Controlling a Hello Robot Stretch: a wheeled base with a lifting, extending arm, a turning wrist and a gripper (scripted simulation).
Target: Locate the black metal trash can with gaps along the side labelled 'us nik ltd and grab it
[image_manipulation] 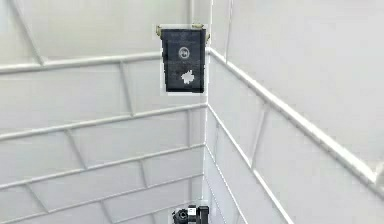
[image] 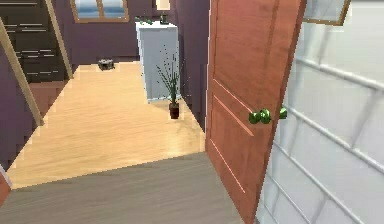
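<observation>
While the door (image: 250,100) stands open in the forward view, a small dark shape (image: 105,65) on the far floor (image: 100,128) may be the trash can; drive through squarely to check. In the arm side view the tool (image_manipulation: 188,214) sits by the tiled wall (image_manipulation: 90,140); whether it holds anything cannot be told.

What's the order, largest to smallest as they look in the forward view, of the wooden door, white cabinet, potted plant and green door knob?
1. Wooden door, nearest the camera, so it looks extra large.
2. White cabinet.
3. Potted plant.
4. Green door knob, smallest even though close.
</observation>
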